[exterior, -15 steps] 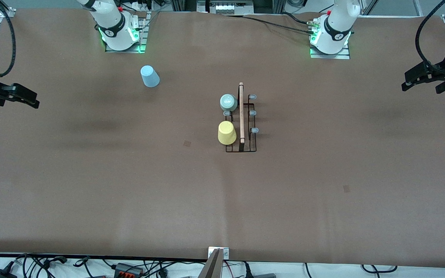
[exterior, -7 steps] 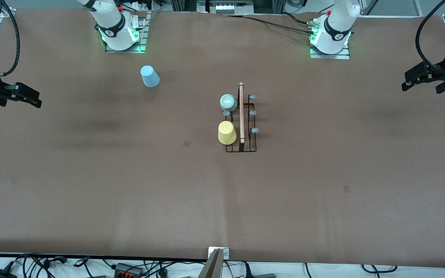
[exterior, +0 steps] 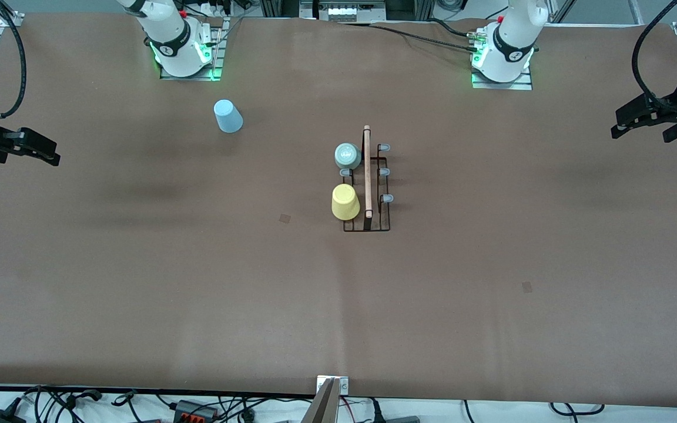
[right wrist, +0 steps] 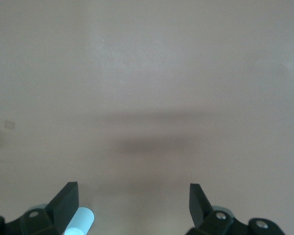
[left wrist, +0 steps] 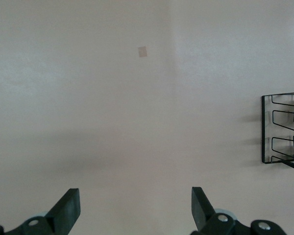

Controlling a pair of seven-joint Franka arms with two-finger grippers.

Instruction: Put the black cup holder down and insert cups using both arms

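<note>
From my seat the stretch of brown table point(exterior: 338, 305) closest to the front camera holds nothing I need; the work sits mid-table. There the black cup holder point(exterior: 367, 194) stands upright, its wooden handle point(exterior: 367, 170) running along the top, well apart from both tools. The yellow cup point(exterior: 345, 202) sits upside down on the rack at the peg nearest the camera, and the mint green cup point(exterior: 347, 155) is upturned on the peg farthest from it, both on the row facing the right arm's end; I judge they were set mouth-down so the pegs carry them. The peg between them and the three on the row facing the left arm's end are bare. Farther on, the light blue cup point(exterior: 228, 116) stands mouth-down on the table near the right arm's base, not yet racked, so I reckon it is what remains. My right gripper point(exterior: 33, 147) hangs over the table's edge at its own end, fingers spread wide and holding nothing; its wrist camera shows bare table, a shadow and the light blue cup by one finger. My left gripper point(exterior: 632, 117) waits over its end, likewise spread and empty; its wrist view catches just a corner of the rack's wire base. Both arms are cut off at the frame edges.
</note>
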